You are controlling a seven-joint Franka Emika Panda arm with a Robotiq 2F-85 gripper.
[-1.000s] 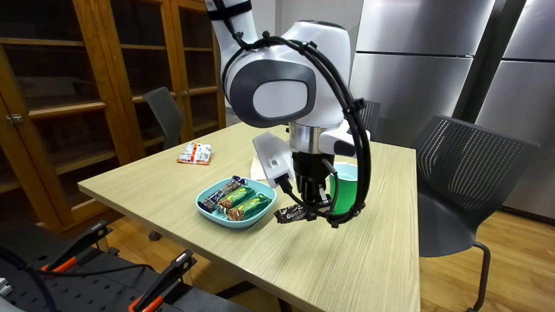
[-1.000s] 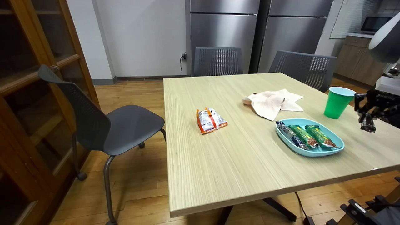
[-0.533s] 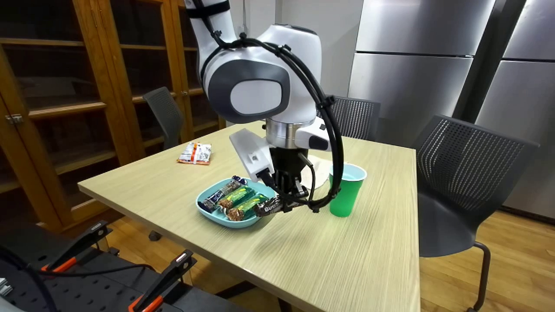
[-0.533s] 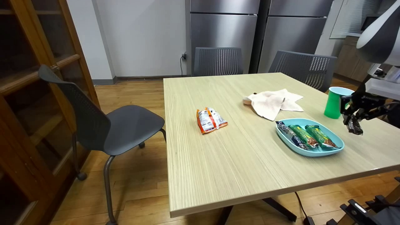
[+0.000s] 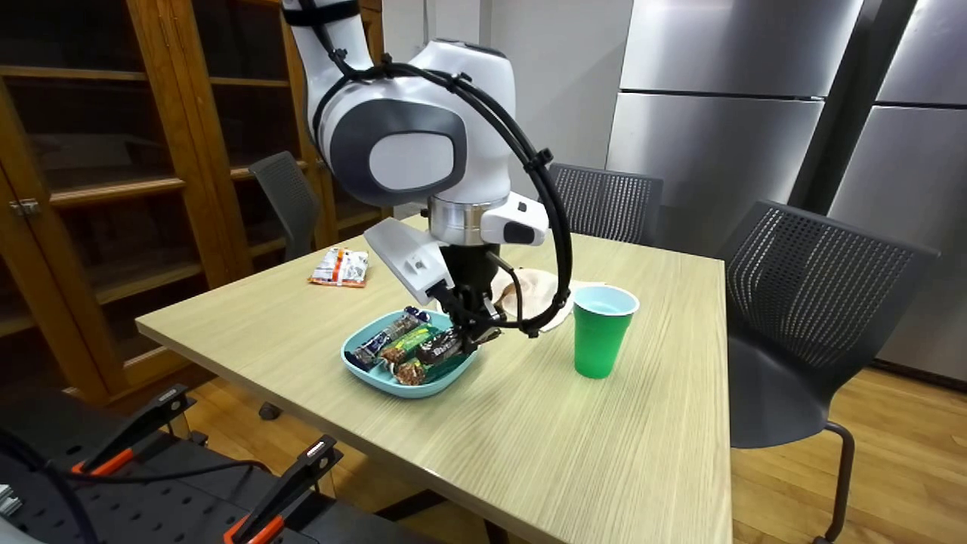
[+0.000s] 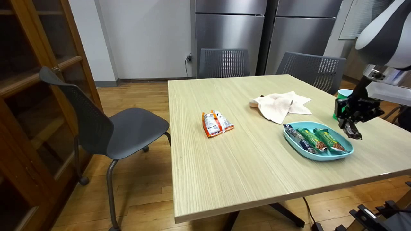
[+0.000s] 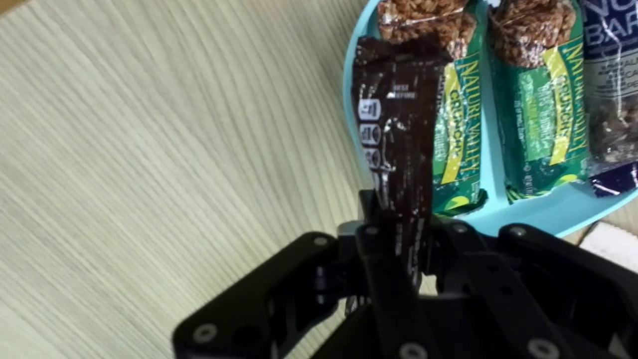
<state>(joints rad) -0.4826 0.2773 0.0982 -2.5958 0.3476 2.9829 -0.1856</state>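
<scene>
My gripper (image 7: 401,224) is shut on a dark brown wrapped bar (image 7: 398,119), whose long end sticks out past the fingers. In the wrist view the bar overlaps the left rim of a light blue plate (image 7: 533,214) and hides part of a green granola bar (image 7: 461,119). A second green bar (image 7: 543,109) and a dark blue nut bar (image 7: 615,85) lie beside it on the plate. In an exterior view the held bar (image 6: 352,131) hangs above the table, close by the plate's right side. Both exterior views show the gripper (image 5: 472,336) near the plate.
A green cup (image 5: 602,340) stands upright on the table near the arm. A pale cloth (image 6: 279,104) lies crumpled behind the plate, and an orange and white snack packet (image 6: 216,123) lies farther off. Grey chairs (image 6: 135,128) stand around the table.
My gripper has carried the brown bar leftward in both exterior views, away from the cup and up to the plate. The plate and its bars have stayed put.
</scene>
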